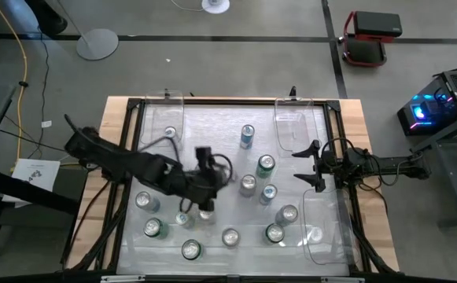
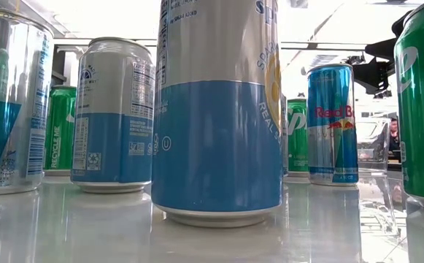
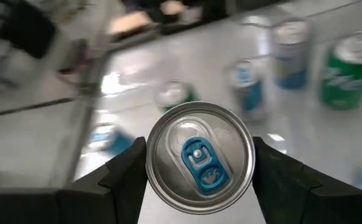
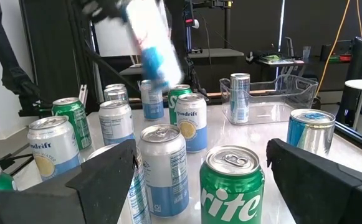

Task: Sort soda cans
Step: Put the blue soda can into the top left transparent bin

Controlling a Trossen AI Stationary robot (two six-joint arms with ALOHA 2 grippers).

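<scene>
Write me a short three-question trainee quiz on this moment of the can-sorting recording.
1. True or false: the left claw grips the blue-tabbed can by its sides.
2. The right claw is: A) open, holding nothing; B) shut on a green can; C) shut on a silver can.
3. What colour is the Sprite can standing just ahead of the right claw in the right wrist view?

Key: 1 true; 2 A; 3 green.

Lifted can (image 4: 151, 43) motion-blurred (label unreadable), foreground can (image 2: 219, 109) top cropped
</scene>
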